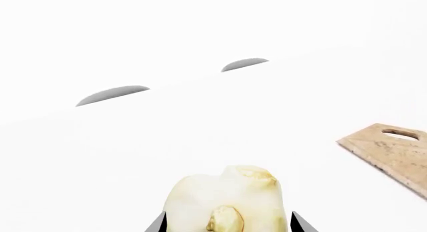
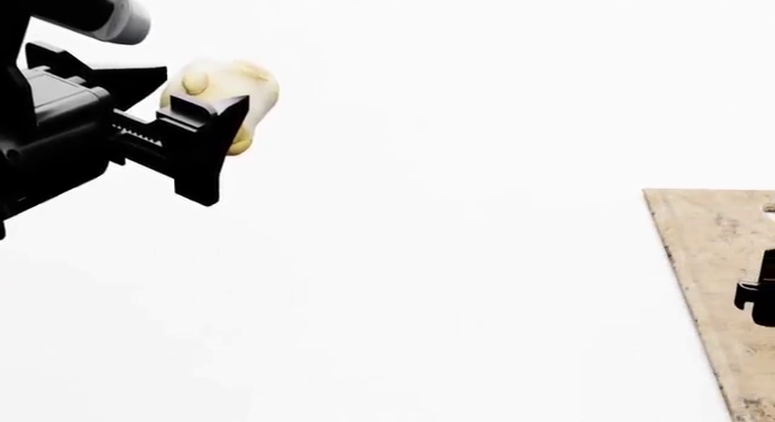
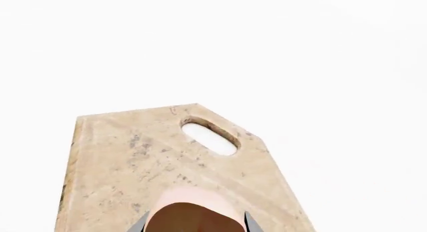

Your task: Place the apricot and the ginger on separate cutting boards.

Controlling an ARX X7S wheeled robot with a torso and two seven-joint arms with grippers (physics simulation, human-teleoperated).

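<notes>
Left gripper (image 2: 200, 122): is closing its fingers on the ginger, one black finger (image 2: 200, 154) showing in front of the root in the head view.
Ginger (image 2: 230, 95): is sitting clamped between the left jaws, raised over the white table (image 2: 424, 259), well apart from the board.
Right gripper (image 3: 195, 227): is gripping a smooth peach-coloured rounded thing, taken as the apricot (image 3: 193, 212); only the finger tips are showing beside it.
Apricot position: is hanging over the near part of the cutting board (image 3: 160, 162); contact with the board cannot be told.
Cutting board: is lying flat on the table at the robot's right, handle hole (image 3: 210, 137) pointing away from the wrist camera.
</notes>
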